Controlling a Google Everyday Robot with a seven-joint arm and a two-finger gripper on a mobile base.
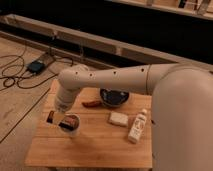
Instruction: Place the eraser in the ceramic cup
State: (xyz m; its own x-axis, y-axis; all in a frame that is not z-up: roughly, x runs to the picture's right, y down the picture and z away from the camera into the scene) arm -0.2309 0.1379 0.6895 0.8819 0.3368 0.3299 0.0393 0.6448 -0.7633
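The gripper (pixel 64 120) is hanging right over the cup (pixel 70 125) on the desk (pixel 90 145), its jaws clamped on the eraser (pixel 68 121). The dropping step is happening. Next, the jaws need to open so the eraser falls inside the cup.

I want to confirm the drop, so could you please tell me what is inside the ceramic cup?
The ceramic cup shows an orange-brown and dark shape at its mouth, seemingly the eraser. The end effector sits right over the cup, covering the rest of the inside.
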